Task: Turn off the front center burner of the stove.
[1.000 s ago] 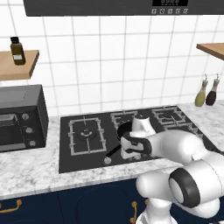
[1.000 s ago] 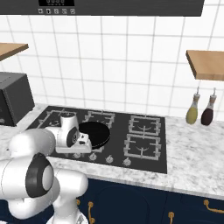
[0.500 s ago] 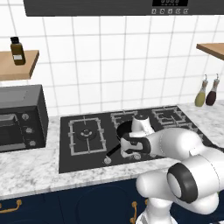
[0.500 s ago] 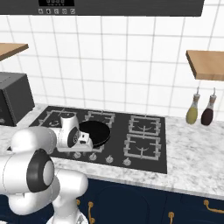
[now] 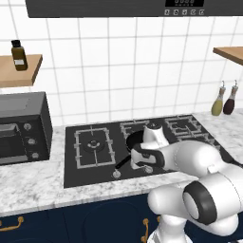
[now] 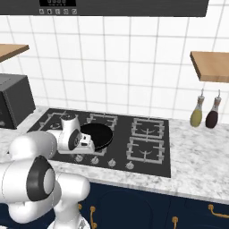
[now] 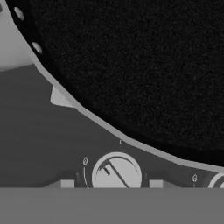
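This is a home kitchen. A black glass stove (image 5: 142, 147) with grey wire grates and a row of small silver knobs (image 6: 103, 161) is set into a pale speckled marble counter (image 6: 201, 165), and a dark frying pan (image 6: 96, 135) sits on the hob. White square tiles (image 5: 123, 71) cover the wall behind it, with a dark range hood (image 5: 142, 7) overhead. A dark countertop oven (image 5: 21, 128) with dials stands to the left. Wooden shelves (image 6: 210, 65) flank the hob; one carries a brown bottle (image 5: 19, 55). Two condiment bottles (image 6: 205, 114) stand by the wall, and navy cabinet fronts (image 6: 179, 210) with brass handles run below.
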